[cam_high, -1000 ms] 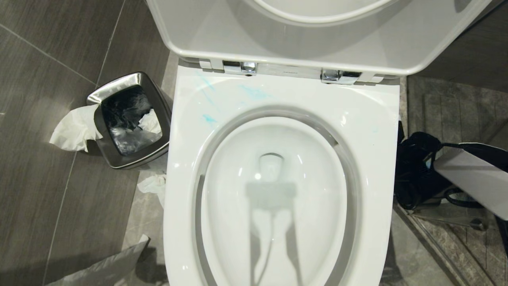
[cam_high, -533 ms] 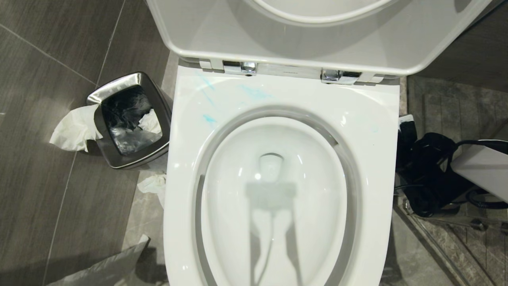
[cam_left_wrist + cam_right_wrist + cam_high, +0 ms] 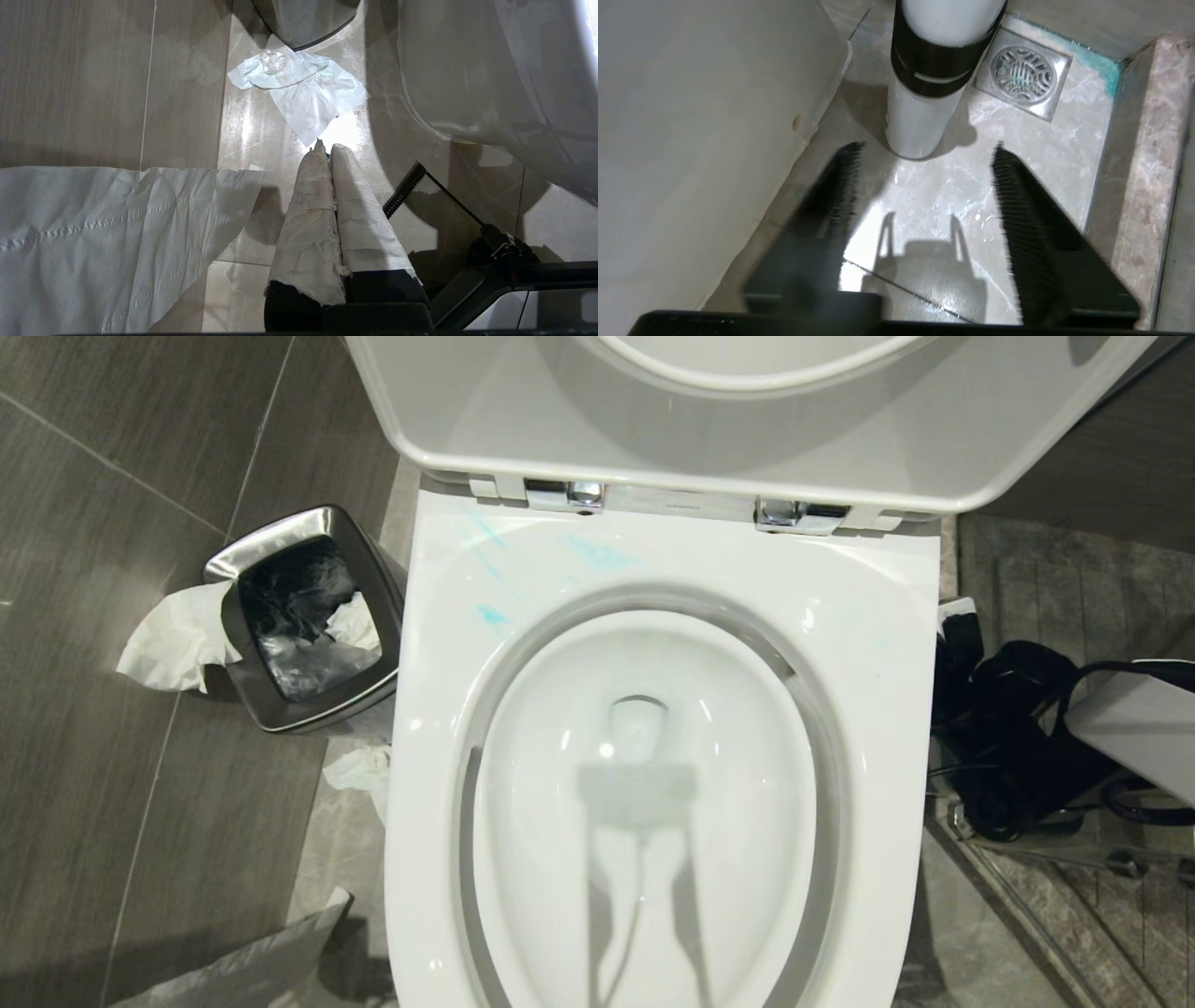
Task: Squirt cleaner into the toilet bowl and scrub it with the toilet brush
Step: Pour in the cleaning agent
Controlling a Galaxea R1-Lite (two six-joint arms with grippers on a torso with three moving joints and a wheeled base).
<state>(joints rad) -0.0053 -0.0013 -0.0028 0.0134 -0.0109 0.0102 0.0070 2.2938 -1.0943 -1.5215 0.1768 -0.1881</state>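
No writing is legible. The white bottle (image 3: 924, 70) stands upright on the floor (image 3: 1017, 154) beside the toilet bowl (image 3: 653, 569), before the wide right end effector (image 3: 924, 186). The left end effector (image 3: 329, 154) is closed.

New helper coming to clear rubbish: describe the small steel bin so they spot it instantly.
Start at the large glossy white toilet bowl. On the dark tiled floor beside its rear corner stands the small square steel bin, black-lined. Unlike the loose white tissues around, it is shiny metal.
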